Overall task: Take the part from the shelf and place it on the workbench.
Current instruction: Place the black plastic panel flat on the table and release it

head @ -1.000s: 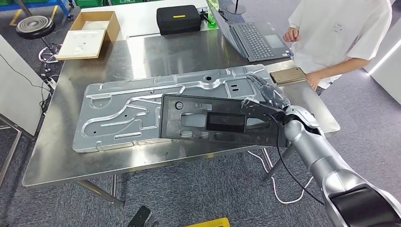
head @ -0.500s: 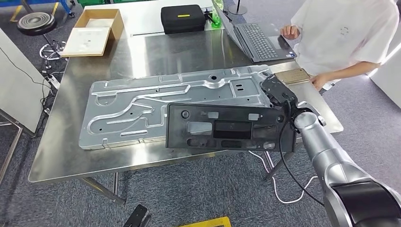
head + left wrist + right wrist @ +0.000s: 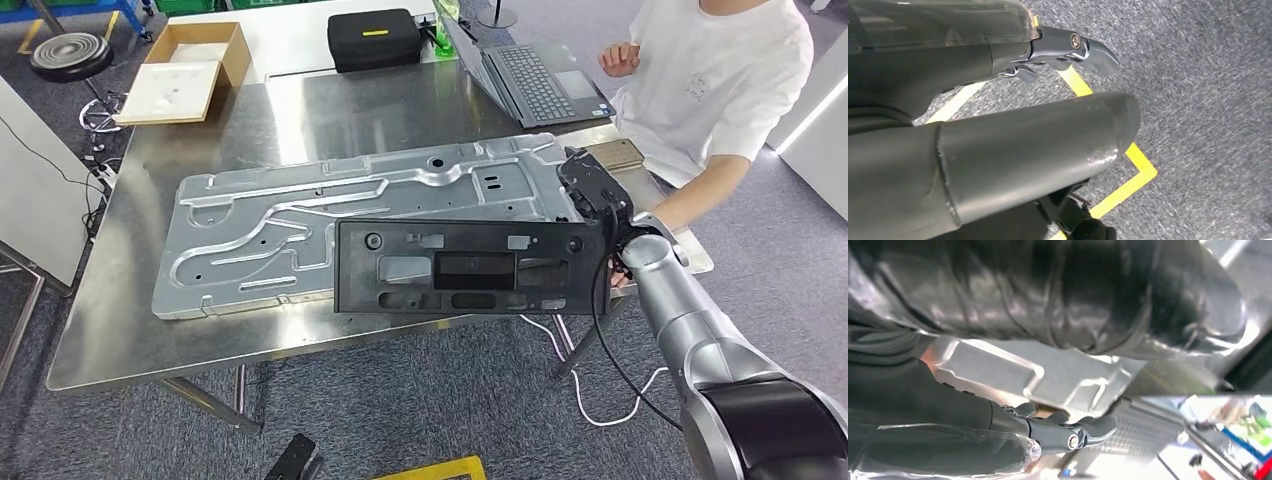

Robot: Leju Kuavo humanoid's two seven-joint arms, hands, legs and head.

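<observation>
Steel surface (image 3: 130,330) bearing a panel (image 3: 300,230); right hand (image 3: 592,195) gripped the part (image 3: 470,268), now levelled above it, near placement.

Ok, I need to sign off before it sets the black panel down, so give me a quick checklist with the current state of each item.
1. Grip: right hand holds the black panel by its right end. Ok.
2. Panel over the workbench: partly; its lower edge overhangs the near table edge. Not ok yet.
3. Landing spot: the silver stamped plate already lies under the panel, so it would land on that. Not ok.
4. Person nearby: their arm reaches toward the table corner right by the robot's wrist. Not ok.
5. Panel touching the plate or above it: cannot tell.
6. Left hand: hangs over the floor, holding nothing. Ok.
</observation>
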